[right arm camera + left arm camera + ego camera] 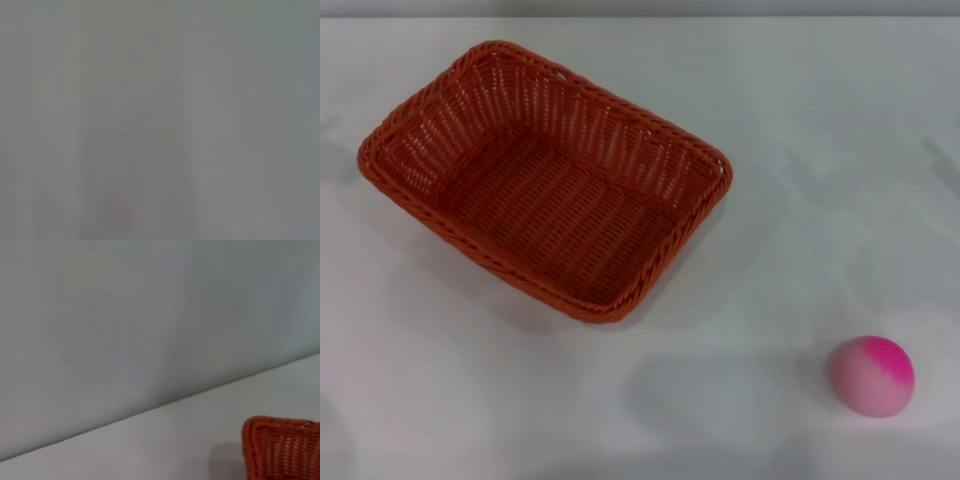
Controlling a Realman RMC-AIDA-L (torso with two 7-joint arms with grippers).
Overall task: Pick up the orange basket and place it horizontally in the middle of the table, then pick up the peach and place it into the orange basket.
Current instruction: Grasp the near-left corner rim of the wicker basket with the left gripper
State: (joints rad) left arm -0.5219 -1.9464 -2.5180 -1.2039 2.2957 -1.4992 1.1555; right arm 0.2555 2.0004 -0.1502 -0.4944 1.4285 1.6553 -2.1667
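Observation:
The orange basket (545, 178) lies empty on the white table (800, 150), left of centre and turned at a slant, its long side running from far left to near right. A corner of the same basket (282, 447) shows in the left wrist view, with the table edge and a grey wall behind it. The peach (871, 375), pale pink with a magenta patch, rests on the table at the near right, well apart from the basket. Neither gripper nor arm appears in any view. The right wrist view shows only plain grey.
A grey wall (150, 315) stands beyond the table's far edge. Faint shadows fall on the tabletop at the far left and far right.

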